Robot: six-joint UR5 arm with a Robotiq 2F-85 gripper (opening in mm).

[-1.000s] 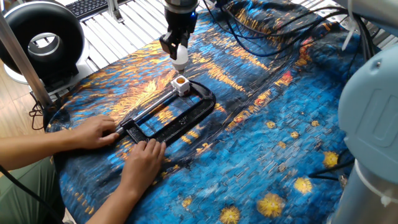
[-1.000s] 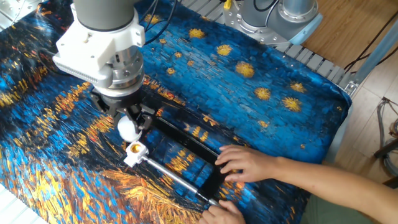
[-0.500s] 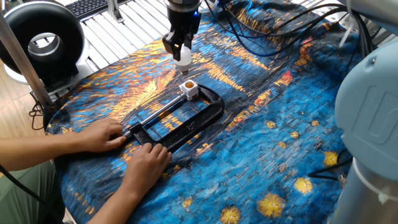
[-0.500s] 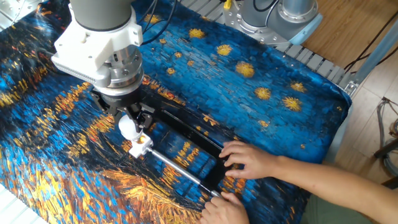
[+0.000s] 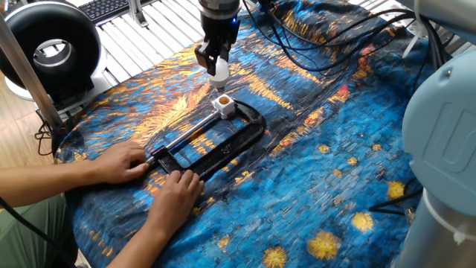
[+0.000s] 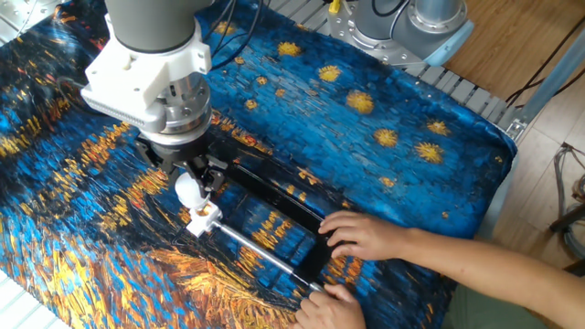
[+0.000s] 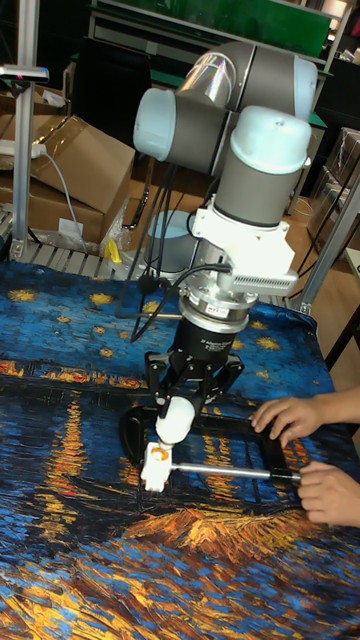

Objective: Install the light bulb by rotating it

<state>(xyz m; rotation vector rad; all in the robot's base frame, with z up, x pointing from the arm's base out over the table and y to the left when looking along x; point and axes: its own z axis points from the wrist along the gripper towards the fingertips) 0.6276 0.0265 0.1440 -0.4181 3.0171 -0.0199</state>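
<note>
My gripper (image 5: 217, 68) (image 6: 190, 189) (image 7: 172, 418) is shut on the light bulb (image 5: 218, 71) (image 6: 187, 191) (image 7: 172, 420), a small frosted white ball that points down. Just below it sits the white square socket block (image 5: 224, 105) (image 6: 203, 217) (image 7: 154, 467) with an orange opening on top. A small gap shows between bulb and socket, and the bulb hangs slightly off to one side of the opening. The block is fixed at the end of a black clamp (image 5: 216, 143) (image 6: 274, 215) with a steel bar (image 7: 220, 470).
Two human hands (image 5: 119, 160) (image 5: 175, 190) (image 6: 361, 236) (image 7: 290, 415) hold the clamp's far end on the blue and orange painted cloth (image 5: 320, 112). A black ring light (image 5: 48, 48) stands at one table corner. Cables (image 5: 320, 30) run behind the arm.
The hands slid the clamp and socket a little, first away, then back under the bulb. My gripper shifted slightly and kept its hold on the bulb.
</note>
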